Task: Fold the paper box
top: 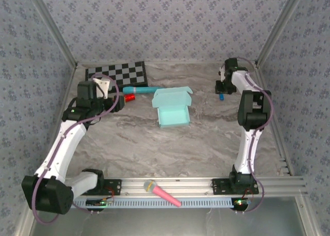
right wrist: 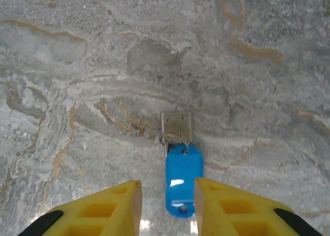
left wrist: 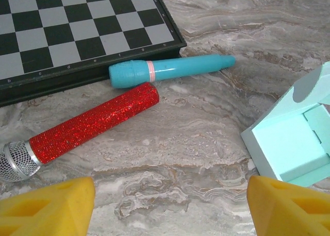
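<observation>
The pale aqua paper box [top: 171, 108] sits mid-table, partly formed, its lid standing open toward the back. In the left wrist view, the box [left wrist: 289, 148] lies at the right edge with its inside showing. My left gripper [top: 119, 101] hovers to the box's left. Its yellow fingers [left wrist: 51, 205] are spread wide, and the left gripper [left wrist: 171, 195] holds nothing over bare table. My right gripper [top: 220, 89] is at the back right, far from the box. The right gripper [right wrist: 167, 187] is partly closed, its jaws straddling a blue key tag [right wrist: 183, 178] on the table.
A checkerboard [top: 117, 72] lies at the back left. A teal marker [left wrist: 170, 69] and a red glitter microphone [left wrist: 93, 123] lie between it and the box. A pink microphone [top: 161, 193] rests on the front rail. Patterned walls close in three sides.
</observation>
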Robot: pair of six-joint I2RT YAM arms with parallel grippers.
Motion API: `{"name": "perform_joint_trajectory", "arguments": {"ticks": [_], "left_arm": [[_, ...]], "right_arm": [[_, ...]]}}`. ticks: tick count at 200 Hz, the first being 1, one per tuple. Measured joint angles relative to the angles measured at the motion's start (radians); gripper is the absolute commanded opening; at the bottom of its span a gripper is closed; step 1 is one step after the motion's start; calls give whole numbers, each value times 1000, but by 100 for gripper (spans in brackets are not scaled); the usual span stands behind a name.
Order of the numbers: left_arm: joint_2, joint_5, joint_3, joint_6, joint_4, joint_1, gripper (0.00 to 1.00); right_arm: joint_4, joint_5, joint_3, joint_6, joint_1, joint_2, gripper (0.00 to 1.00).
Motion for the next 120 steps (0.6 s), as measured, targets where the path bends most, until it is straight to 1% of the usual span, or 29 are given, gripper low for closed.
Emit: {"name": "perform_joint_trajectory", "arguments": {"ticks": [24,66,101,120], "left_arm": [[-1,0,-2,0,0,0,77],[-2,3,-2,0,1,0,78],[-2,5,-2,0,1,0,78],[-2,5,-2,0,1,0,78]], "right_arm": [[-21,0,55,-18,-2,41,33],[-56,0,123,-32,-4,93,38],[-74,-5,154,-44,-6,130,38],[-90,-13,157,-49,-5,141,37]]}}
